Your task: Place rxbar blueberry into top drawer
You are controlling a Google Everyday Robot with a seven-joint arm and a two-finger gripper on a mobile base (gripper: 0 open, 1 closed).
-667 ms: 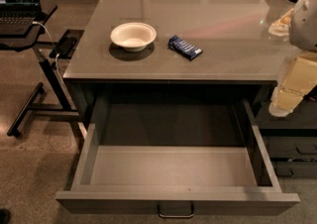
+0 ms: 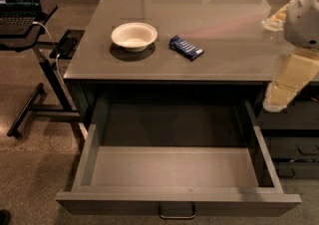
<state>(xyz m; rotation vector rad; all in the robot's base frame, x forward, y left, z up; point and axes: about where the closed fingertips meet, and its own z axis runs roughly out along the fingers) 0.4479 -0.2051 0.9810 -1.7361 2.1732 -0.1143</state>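
Grey desk [image 2: 224,59] w/ glossy top, seen from its front. On it the rxbar blueberry [image 2: 186,48] lies flat near the front edge, approx mid-width, just right of a white bowl [image 2: 133,35]. Below, the top drawer [image 2: 179,201] stands wide open. My gripper [image 2: 281,89] hangs by the front-right corner, apart from the bar; it's fully open. I judge it's pre-grasp: next I'd reach left over the top and descend on the bar.

Single camera view: it looks from high, in front of the open top drawer's [image 2: 179,196] front edge, pitched down and facing the table's [image 2: 214,15] far edge. Medium range: drawer and table's left edge fully framed, right edge cropped. The gripper [image 2: 285,85] hangs at the table's front right corner.
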